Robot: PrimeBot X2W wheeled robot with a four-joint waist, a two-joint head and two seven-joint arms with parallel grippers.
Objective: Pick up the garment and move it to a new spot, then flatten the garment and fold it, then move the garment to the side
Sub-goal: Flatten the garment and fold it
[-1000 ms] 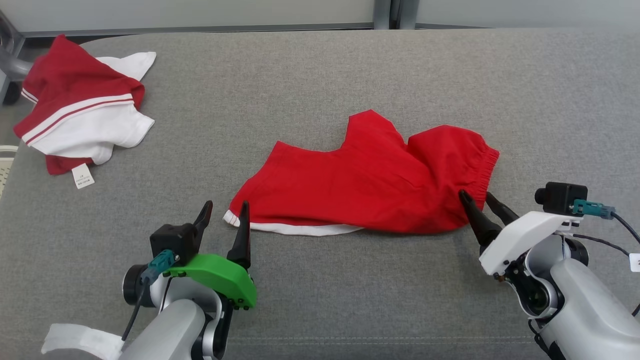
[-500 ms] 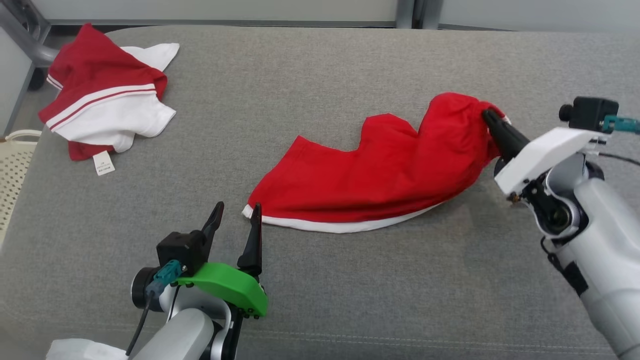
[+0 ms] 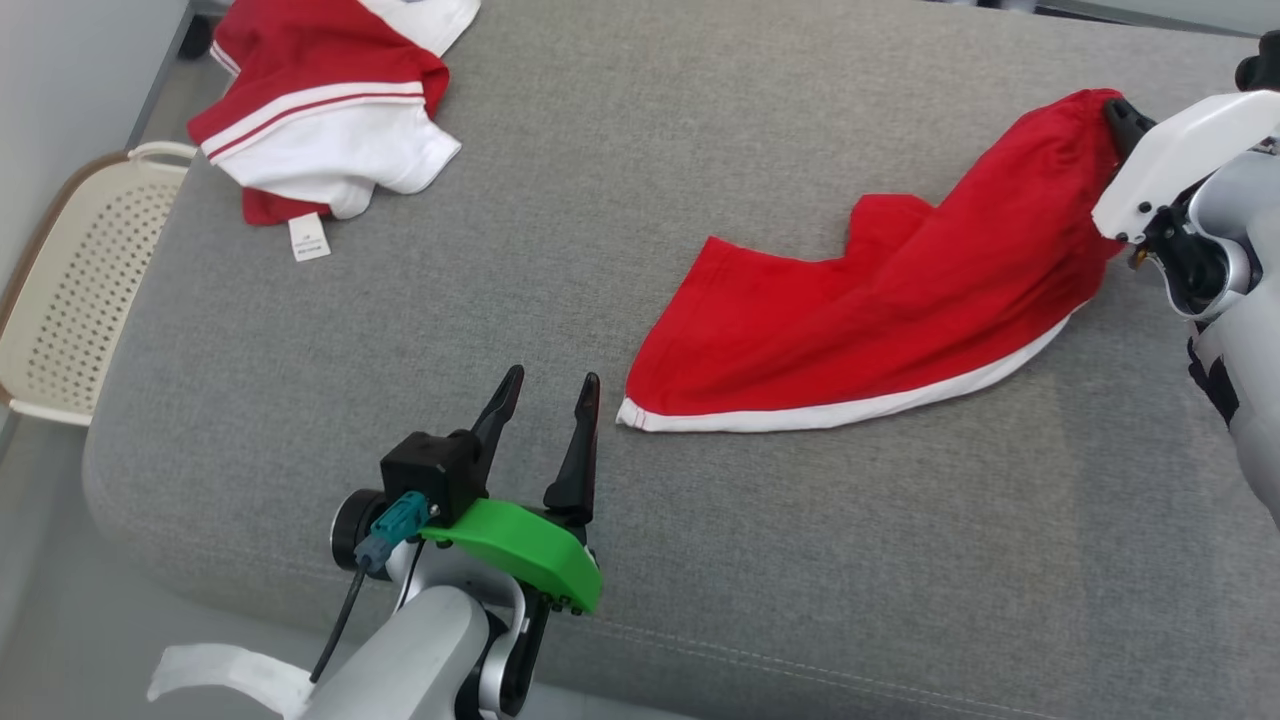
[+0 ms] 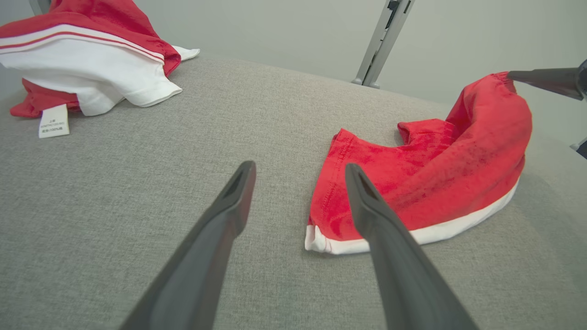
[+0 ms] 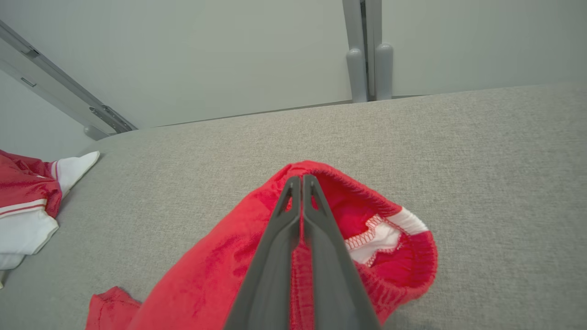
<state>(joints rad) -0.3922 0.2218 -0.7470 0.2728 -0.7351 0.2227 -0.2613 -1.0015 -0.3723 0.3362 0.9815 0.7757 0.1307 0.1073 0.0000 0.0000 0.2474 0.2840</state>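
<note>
– Grippers, left to right: how are they set?

– The left gripper (image 3: pixel 553 375) is held over the grey cushion (image 3: pixel 400 330) with its jaws spread wide; nothing is gripped or touched by it. The right gripper (image 3: pixel 1115 105) is seen with its jaws pressed together on the elastic waistband of the red shorts (image 3: pixel 880 310), and that end is raised off the cushion.

– What else is laid about?

– A perforated cream basket (image 3: pixel 70 300) is seen beside the cushion's left edge, at about nine o'clock from the left gripper. A crumpled red-and-white garment (image 3: pixel 330 140), with a white label (image 3: pixel 309 238) showing, is laid between ten and eleven o'clock from that gripper, well apart from the shorts. The left gripper's tips and the nearest hem are parted by a narrow strip of cushion fabric.

– Where are the shorts placed relative to the grippers?

– The white-trimmed leg hem is rested on the cushion just beside the left gripper's tips, at about three o'clock. From the right gripper, the cloth is trailed down towards eight o'clock, with the pinched waistband at the far right as its highest part.
</note>
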